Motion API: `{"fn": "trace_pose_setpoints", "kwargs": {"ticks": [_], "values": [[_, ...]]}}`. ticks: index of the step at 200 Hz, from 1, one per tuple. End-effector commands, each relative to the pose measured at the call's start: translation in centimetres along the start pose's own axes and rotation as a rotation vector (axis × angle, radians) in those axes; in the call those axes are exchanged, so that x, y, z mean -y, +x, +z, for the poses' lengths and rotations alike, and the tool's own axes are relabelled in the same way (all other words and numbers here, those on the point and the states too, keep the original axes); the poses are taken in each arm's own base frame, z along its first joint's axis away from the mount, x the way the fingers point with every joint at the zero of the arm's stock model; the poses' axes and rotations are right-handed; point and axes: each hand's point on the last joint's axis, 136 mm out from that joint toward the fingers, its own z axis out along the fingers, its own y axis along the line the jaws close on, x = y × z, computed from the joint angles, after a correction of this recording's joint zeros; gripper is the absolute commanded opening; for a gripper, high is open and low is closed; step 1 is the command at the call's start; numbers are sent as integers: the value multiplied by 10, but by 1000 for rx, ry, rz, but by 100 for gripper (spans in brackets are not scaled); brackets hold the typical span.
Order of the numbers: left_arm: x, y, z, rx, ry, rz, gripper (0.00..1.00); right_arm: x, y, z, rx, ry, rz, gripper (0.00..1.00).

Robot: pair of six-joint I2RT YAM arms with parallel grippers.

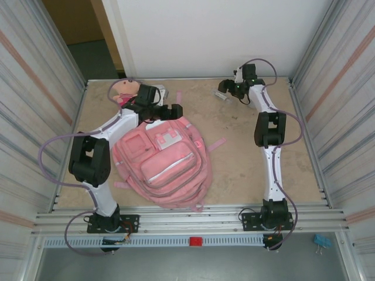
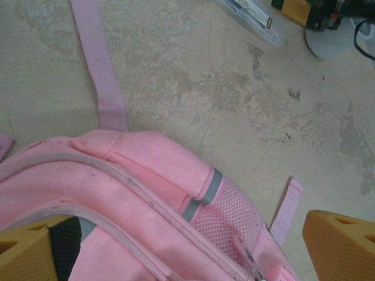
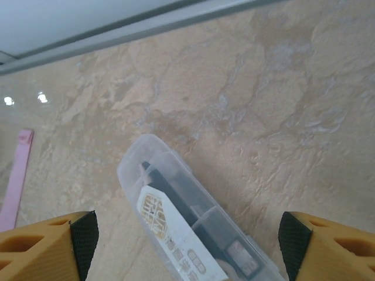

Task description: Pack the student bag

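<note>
The left gripper (image 1: 174,110) hangs with its jaws spread wide, holding nothing. Directly under it lies the far edge of the student bag (image 1: 164,161), flat on the table with its front pockets up. In the left wrist view its fingertips (image 2: 26,249) stand either side of a curved white-trimmed seam of the student bag (image 2: 117,193), and one loose strap (image 2: 99,64) trails away ahead of the gripper.

The bag looks soft and limp, probably light, and likely to sag and fold if lifted by its cloth. A firmer hold would be a piped seam, a pocket rim or a zipper pull.

Its long axis seems to run on a slant, from beneath the left gripper back toward the arm bases. Which end is the top is unclear.

Well to the right, the right gripper (image 1: 225,91) is also parted. Its fingertips (image 3: 50,246) straddle a clear plastic case (image 3: 187,222) without touching it.
</note>
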Motion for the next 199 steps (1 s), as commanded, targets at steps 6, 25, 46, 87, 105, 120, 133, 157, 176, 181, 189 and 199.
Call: {"fn": "trace_pose_setpoints", "kwargs": {"ticks": [6, 25, 46, 87, 105, 120, 133, 157, 176, 181, 189, 199], "values": [[3, -16, -7, 25, 35, -7, 99, 1, 2, 9, -10, -39, 115, 80], [-3, -15, -8, 20, 27, -9, 98, -6, 14, 11, -55, -58, 132, 78], [-9, -11, -10, 9, 19, -14, 99, -13, 29, 8, -105, -39, 106, 74], [-15, -2, -13, 2, 9, -12, 99, -14, 63, 2, -193, 159, -73, 72], [-18, 1, -14, -3, 1, -14, 99, -6, 69, 5, -203, 240, -138, 71], [-19, 5, -14, -11, 2, -16, 99, -4, 76, 7, -227, 267, -172, 68], [-19, 7, -15, -13, -1, -15, 99, 0, 82, 9, -246, 306, -203, 64], [-23, 10, -16, -15, -12, -17, 99, 2, 93, 14, -275, 347, -252, 60], [-23, 13, -17, -21, -14, -21, 99, 3, 97, 16, -282, 373, -273, 48], [-23, 13, -17, -21, -14, -22, 99, 3, 97, 16, -283, 380, -277, 46], [-24, 15, -18, -22, -18, -22, 98, 2, 99, 16, -286, 386, -282, 45], [-24, 15, -20, -21, -23, -21, 99, 2, 100, 15, -290, 399, -287, 41]]}}
